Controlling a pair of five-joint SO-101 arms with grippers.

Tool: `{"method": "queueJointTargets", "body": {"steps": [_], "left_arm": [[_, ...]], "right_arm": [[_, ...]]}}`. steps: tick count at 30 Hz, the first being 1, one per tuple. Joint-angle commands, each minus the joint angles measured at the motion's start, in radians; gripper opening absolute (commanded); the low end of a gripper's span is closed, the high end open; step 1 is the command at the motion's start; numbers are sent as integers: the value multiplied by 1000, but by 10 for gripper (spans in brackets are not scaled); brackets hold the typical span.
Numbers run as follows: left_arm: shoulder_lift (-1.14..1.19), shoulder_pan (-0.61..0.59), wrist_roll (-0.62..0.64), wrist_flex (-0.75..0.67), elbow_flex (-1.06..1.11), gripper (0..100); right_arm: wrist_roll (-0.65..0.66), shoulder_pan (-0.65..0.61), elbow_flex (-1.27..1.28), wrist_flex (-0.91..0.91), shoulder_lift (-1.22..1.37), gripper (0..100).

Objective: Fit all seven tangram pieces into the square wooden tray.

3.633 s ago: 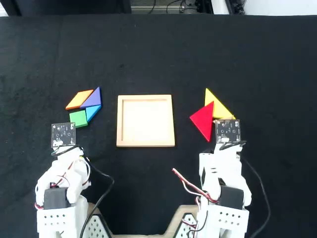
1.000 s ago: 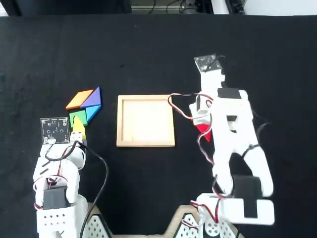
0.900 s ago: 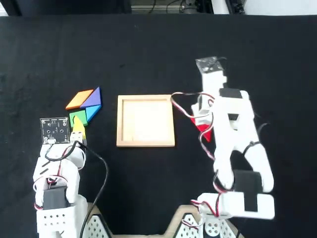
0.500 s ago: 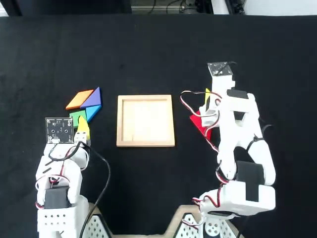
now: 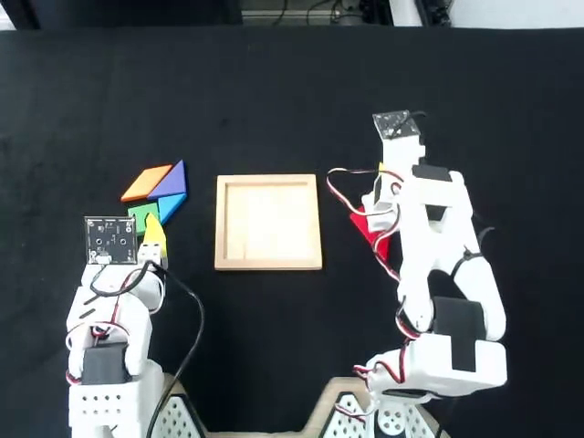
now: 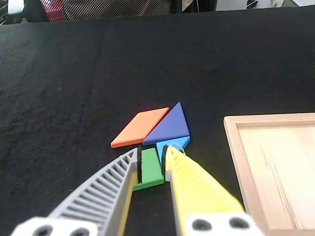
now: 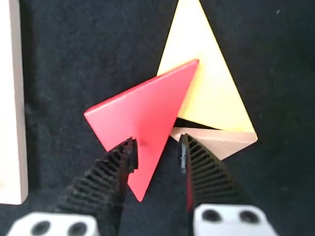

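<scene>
The square wooden tray (image 5: 267,263) lies empty at the table's middle. To its left sit an orange parallelogram (image 6: 140,127), a dark blue triangle (image 6: 170,127), a light blue triangle (image 6: 173,143) and a green square (image 6: 150,169). My left gripper (image 6: 151,152) is open, its fingers slightly parted above the green square. On the other side of the tray, a red triangle (image 7: 147,110) leans on a yellow triangle (image 7: 206,83), with a tan piece (image 7: 219,140) beneath. My right gripper (image 7: 156,142) is open over the red triangle's narrow end.
The right arm (image 5: 424,219) stretches out over the red triangle (image 5: 365,228) and hides most of that pile in the high view. Black cloth covers the whole table. The tray's edge (image 7: 10,98) lies close beside the red triangle.
The right arm has swung out from its base over the red and yellow triangles, then shifted slightly. The left gripper has moved forward to the green square.
</scene>
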Motion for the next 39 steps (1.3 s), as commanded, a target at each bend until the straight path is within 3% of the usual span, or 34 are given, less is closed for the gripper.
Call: {"method": "queueJointTargets", "body": {"steps": [1,12,23,39], "left_arm": [[5,12,-6,-20,19,105],[5,13,-6,-20,19,105],[5,28,-6,-20,19,105],[5,28,-6,-20,19,105]], "right_arm": [[2,-17,-42,-12,50,155],[9,-28,-259,66,245,154],[74,-192,-265,110,245,153],[72,-204,-278,143,232,156]]}}
